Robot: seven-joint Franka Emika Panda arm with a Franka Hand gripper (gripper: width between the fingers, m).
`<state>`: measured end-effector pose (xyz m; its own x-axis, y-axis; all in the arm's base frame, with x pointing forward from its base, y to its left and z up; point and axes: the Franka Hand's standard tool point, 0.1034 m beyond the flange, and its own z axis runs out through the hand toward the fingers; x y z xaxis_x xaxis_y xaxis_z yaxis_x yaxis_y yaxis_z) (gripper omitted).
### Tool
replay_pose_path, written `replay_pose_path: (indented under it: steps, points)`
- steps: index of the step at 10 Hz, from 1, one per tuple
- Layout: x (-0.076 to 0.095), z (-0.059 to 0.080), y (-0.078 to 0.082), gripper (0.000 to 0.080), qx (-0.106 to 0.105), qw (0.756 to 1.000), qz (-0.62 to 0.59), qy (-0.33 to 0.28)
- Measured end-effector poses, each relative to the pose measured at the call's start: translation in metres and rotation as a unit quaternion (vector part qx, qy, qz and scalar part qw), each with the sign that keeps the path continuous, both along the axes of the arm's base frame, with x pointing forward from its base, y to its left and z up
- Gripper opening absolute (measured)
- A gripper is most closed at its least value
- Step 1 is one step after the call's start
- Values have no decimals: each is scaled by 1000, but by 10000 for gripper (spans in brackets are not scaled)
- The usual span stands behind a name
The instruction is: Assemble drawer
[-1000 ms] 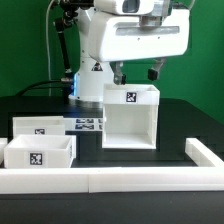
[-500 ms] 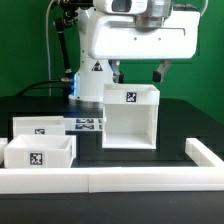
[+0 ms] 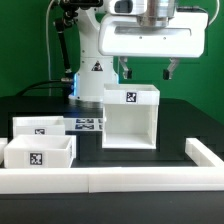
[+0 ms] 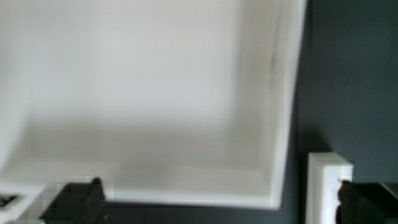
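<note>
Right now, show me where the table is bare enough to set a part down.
The widest bare table lies between the tall box and the rail on the exterior view's right. A narrow strip runs between the box's front and the rail. The exterior view's left is crowded: front tray, rear tray and marker board sit close together.

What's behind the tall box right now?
The robot's base rises behind the box, toward the exterior view's left; the open gripper hangs above the box. The table directly behind is covered by the box, so anything low there cannot be seen.
</note>
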<state>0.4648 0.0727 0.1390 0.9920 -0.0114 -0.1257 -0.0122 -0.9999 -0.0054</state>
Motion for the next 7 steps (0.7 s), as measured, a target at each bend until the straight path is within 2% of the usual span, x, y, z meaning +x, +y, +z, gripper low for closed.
replay_pose_path:
  steps: [1, 5, 7]
  points:
    - [-6, -4, 5, 650, 2, 1000, 7, -13]
    - [-9, -8, 5, 650, 4, 1000, -2, -16]
    - [-29, -21, 14, 650, 10, 999, -4, -30]
